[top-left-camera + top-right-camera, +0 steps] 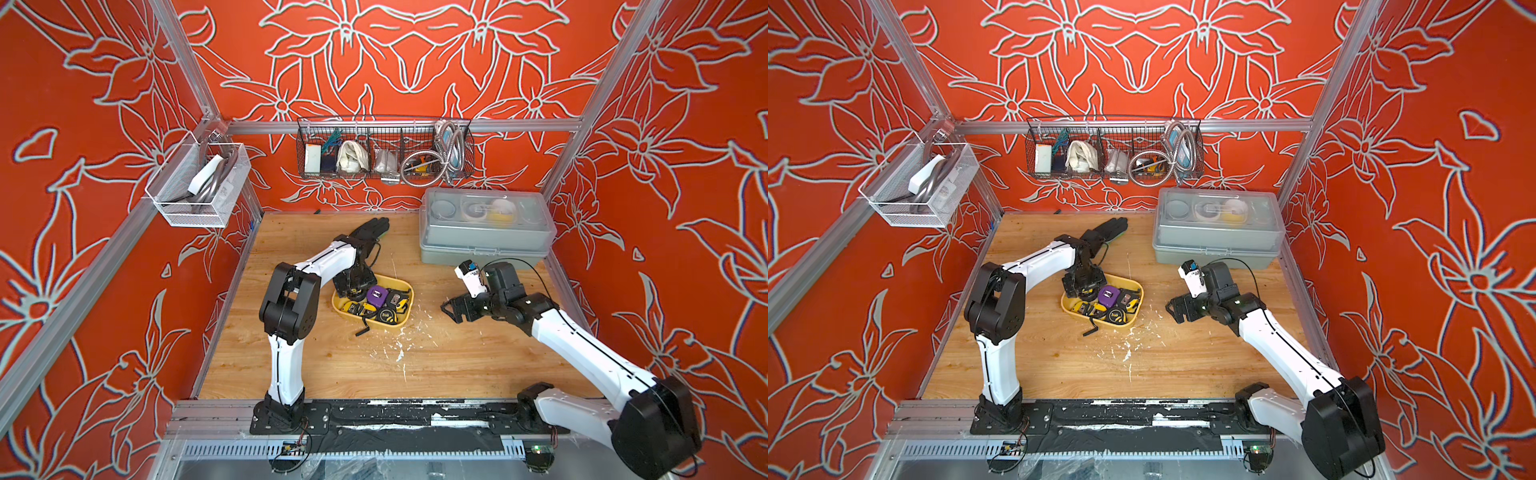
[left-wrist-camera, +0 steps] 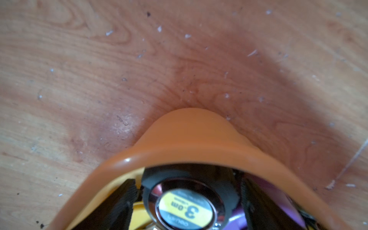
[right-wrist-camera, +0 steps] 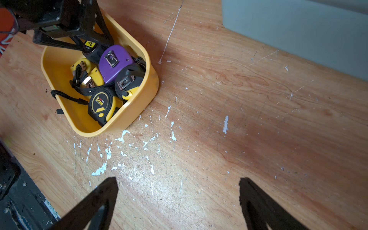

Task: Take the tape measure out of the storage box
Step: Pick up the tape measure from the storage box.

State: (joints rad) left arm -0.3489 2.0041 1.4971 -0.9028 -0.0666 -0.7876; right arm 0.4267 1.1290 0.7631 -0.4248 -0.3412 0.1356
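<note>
— Right tool (image 3: 177,181), closest to its wrist cam: fingers spread wide, nothing b/w them, only bare tabletop (image 3: 199,119) below. It's well apart from the storage box (image 1: 386,326), off the box's right end.
— And the left tool (image 1: 351,286)?
— Down in the box's far-left corner. Jaws open, one finger each side of the black tape measure (image 2: 187,209) w/ the yellow 3.0m label. Can't tell if the pads touch it.
— So that tape's in the box?
— Yep, resting inside, next to a purple tape measure (image 3: 115,63). Black-yellow tape measure (image 3: 103,105) lies at the box's right end. Strap (image 1: 365,328) hangs over the near rim.
— Anything else?
— Grey toolbox (image 1: 486,228) behind the box, to its right, lid shut.
</note>
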